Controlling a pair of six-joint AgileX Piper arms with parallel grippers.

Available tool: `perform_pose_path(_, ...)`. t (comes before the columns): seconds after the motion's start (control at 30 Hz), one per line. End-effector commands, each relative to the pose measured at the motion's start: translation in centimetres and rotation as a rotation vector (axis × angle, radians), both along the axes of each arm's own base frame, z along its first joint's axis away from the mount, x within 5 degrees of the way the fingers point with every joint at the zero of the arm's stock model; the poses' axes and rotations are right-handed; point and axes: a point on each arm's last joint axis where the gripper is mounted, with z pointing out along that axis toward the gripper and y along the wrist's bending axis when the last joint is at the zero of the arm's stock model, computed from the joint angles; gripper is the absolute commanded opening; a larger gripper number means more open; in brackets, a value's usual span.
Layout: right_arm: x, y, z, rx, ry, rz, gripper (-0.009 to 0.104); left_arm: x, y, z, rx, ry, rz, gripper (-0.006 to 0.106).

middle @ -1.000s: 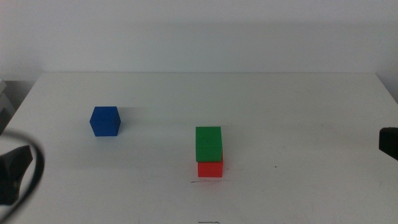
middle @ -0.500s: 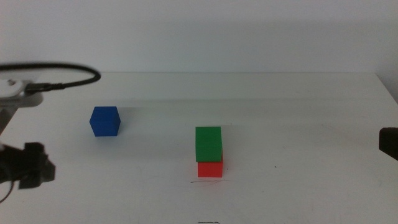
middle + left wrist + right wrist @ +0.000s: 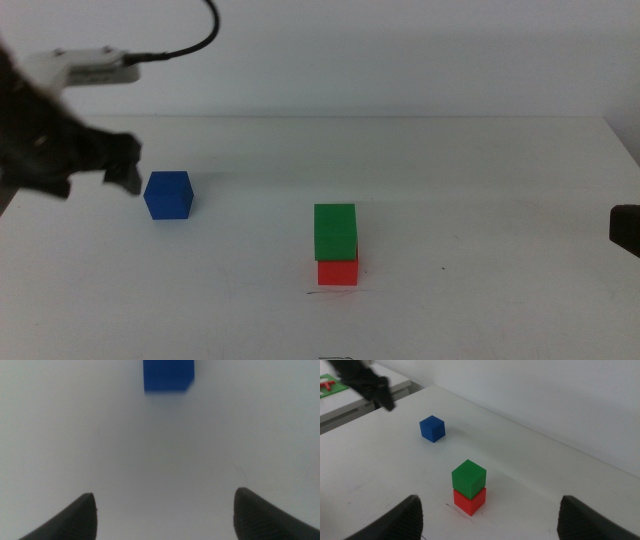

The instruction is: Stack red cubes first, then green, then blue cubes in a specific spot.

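Currently the left gripper [image 3: 162, 510], fingers spread wide and empty, hovers just beside the blue cube [image 3: 168, 194], well apart from the green cube [image 3: 336, 231] atop the red cube [image 3: 338, 271]. Likely rigid and light; grip opposite flat faces. The right gripper [image 3: 490, 517] waits, fingers wide, empty.

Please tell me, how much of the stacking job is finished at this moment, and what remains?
Done: the green cube sits on the red cube, at the dark line on the table. In hand: the left gripper, jaws open and empty, is beside the blue cube. Left: grasp the blue cube and put it on the green. The right gripper waits, open.
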Motion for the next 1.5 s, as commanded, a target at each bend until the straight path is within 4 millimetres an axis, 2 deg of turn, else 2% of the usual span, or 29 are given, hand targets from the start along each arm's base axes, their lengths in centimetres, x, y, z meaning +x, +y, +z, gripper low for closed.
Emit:
perform_pose_path(0.0, 0.2, -0.1, 1.3, 0.04, -0.08, -0.016, 0.078, 2.6, 0.0, 1.2, 0.015, -0.065, -0.018, 0.093)
perform_pose_path(0.13, 0.2, -0.1, 1.3, 0.04, -0.08, -0.016, 0.078, 6.8, -0.2, -0.7, 0.008, -0.021, -0.025, 0.093)
perform_pose_path(0.37, 0.2, -0.1, 1.3, 0.04, -0.08, -0.016, 0.078, 11.7, -1.7, -3.3, 0.001, 0.009, -0.089, 0.093)
perform_pose_path(0.6, 0.2, -0.1, 1.3, 0.04, -0.08, -0.016, 0.078, 14.5, -2.2, -6.2, -0.016, 0.031, -0.087, 0.093)
perform_pose_path(0.7, 0.2, -0.1, 1.3, 0.04, -0.08, -0.016, 0.078, 15.1, -2.2, -8.0, -0.02, 0.067, -0.077, 0.093)
perform_pose_path(0.83, 0.2, -0.1, 1.3, 0.04, -0.08, -0.016, 0.078, 15.6, -2.2, -9.0, -0.02, 0.056, -0.071, 0.09)
perform_pose_path(0.9, 0.2, -0.1, 1.3, 0.04, -0.08, -0.016, 0.078, 15.7, -2.3, -8.9, -0.022, 0.045, -0.07, 0.084)
perform_pose_path(0.97, 0.2, -0.1, 1.3, 0.04, -0.08, -0.016, 0.078, 15.7, -2.3, -8.9, -0.021, 0.041, -0.07, 0.072)
perform_pose_path(1.13, 0.2, -0.1, 1.3, 0.04, -0.08, -0.016, 0.078, 15.3, -2.3, -9.0, -0.034, 0.083, -0.066, 0.028)
perform_pose_path(1.27, 0.2, -0.1, 1.3, 0.04, -0.08, -0.016, 0.078, 14.2, -2.3, -8.1, -0.036, 0.156, -0.08, 0.0)
perform_pose_path(1.37, 0.2, -0.1, 1.3, 0.04, -0.08, -0.016, 0.078, 13.2, -2.3, -5.7, -0.043, 0.143, -0.05, -0.002)
perform_pose_path(1.47, 0.2, -0.1, 1.3, 0.04, -0.08, -0.016, 0.078, 11.1, -2.9, -2.8, -0.032, 0.101, -0.024, -0.002)
